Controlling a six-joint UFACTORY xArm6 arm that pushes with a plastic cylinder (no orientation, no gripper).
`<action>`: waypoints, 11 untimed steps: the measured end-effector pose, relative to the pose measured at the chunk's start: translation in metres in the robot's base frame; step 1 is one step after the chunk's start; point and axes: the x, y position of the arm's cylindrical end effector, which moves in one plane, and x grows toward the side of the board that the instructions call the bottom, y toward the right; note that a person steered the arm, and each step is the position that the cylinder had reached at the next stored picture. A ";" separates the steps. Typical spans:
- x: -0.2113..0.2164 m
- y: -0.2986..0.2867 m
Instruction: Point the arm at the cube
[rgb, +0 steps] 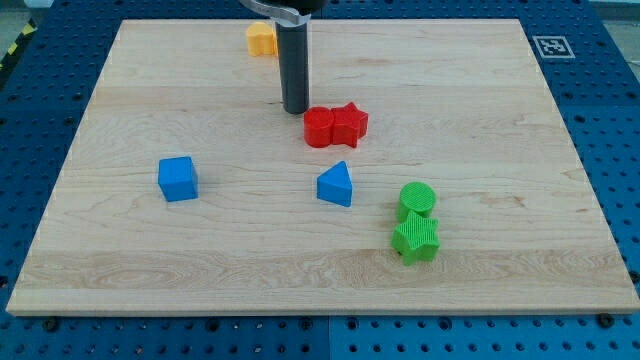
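Blue cube (178, 178) sat alone toward the view's left of the tabletop (520, 260); my tip (295, 109) stood well apart from it, up by the red cylinder (319, 127) and red star (349, 122). No jaws on this rig, so nothing to report there. Pointing looked not yet done: the tip had to cross down-left to the cube.

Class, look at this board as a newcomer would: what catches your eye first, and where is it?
The dark rod stands near the view's top, my tip just left of the touching red cylinder and red star. A blue cube sits alone at the left.
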 end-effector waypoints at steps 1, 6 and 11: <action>0.000 -0.001; 0.059 -0.108; 0.147 -0.139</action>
